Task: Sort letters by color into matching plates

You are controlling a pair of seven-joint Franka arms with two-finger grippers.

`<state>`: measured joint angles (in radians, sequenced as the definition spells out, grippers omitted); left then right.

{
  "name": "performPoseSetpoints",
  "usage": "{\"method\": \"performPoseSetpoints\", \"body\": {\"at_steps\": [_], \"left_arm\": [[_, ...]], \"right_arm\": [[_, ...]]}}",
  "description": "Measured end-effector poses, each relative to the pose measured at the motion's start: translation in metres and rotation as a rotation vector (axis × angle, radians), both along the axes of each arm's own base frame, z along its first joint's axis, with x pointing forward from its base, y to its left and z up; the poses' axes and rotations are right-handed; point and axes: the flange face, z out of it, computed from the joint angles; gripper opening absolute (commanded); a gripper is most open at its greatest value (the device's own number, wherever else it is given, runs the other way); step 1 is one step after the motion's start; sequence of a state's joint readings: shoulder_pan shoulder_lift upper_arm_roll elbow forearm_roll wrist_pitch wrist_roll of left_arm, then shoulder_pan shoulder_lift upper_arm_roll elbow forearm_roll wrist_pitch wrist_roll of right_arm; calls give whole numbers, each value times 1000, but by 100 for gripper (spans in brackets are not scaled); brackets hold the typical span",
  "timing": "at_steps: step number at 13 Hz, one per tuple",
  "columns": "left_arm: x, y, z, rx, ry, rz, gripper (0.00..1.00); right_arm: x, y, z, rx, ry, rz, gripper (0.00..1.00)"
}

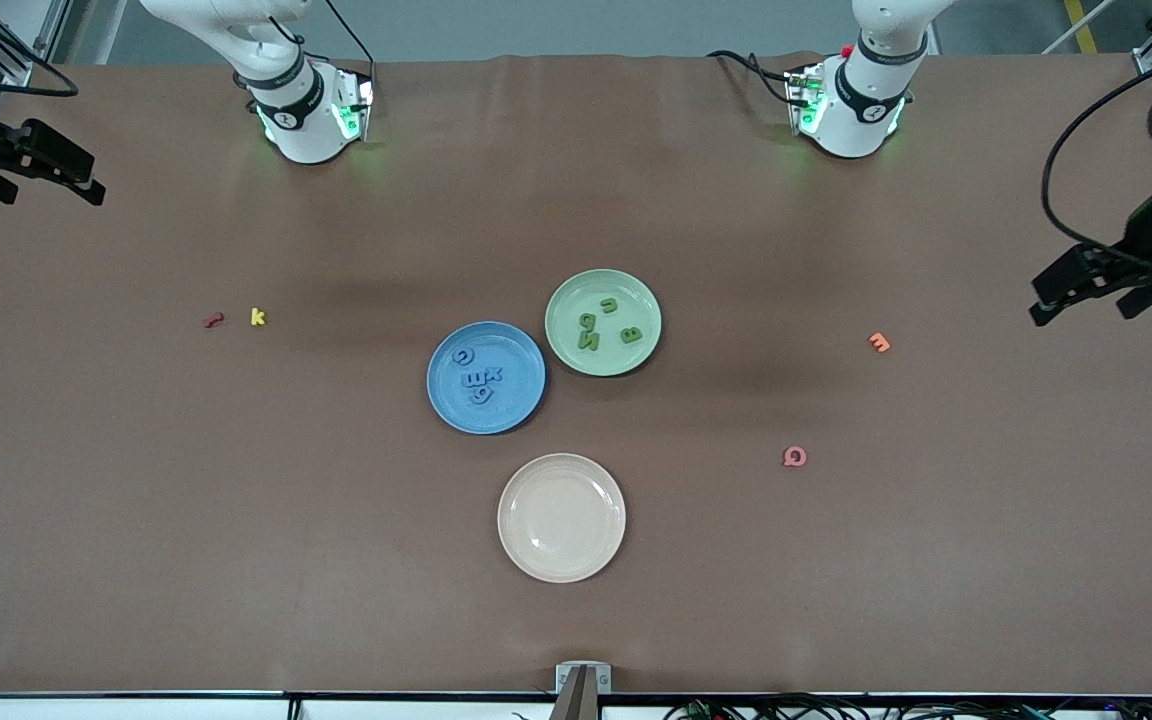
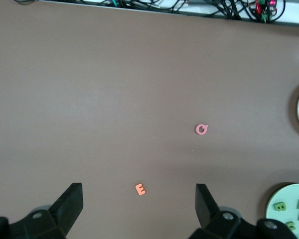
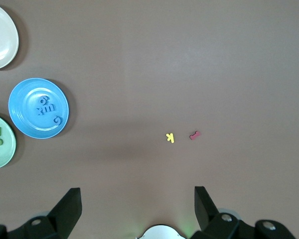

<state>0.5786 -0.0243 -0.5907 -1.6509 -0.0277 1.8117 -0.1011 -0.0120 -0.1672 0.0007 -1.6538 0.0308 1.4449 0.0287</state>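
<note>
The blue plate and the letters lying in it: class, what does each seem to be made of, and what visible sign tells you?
Blue plate: probably plastic or melamine, matte, with only a soft sheen at its rim. Blue letters: likely foam or soft plastic, judging by their chunky, dull, glare-free shapes.

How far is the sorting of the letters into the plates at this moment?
It looks unfinished. The four blue letters lie in the blue plate, the four green letters in the green plate. Left gripper and right gripper wait open, holding nothing. Four loose letters seem left.
</note>
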Motion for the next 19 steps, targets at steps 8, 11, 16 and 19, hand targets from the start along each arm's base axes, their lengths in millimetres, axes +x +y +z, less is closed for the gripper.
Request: {"method": "performPoseSetpoints", "body": {"at_steps": [8, 11, 16, 19], "left_arm": [[10, 3, -4, -23, 15, -12, 99], [11, 5, -5, -21, 21, -7, 100], [8, -4, -9, -15, 53, -21, 100], [8, -3, -8, -13, 51, -18, 100]], "right_arm": [[0, -5, 0, -29, -4, 17, 100], [0, -5, 0, -29, -4, 17, 100], [0, -5, 0, -29, -4, 18, 100], [0, -5, 0, -29, -4, 18, 100]]}}
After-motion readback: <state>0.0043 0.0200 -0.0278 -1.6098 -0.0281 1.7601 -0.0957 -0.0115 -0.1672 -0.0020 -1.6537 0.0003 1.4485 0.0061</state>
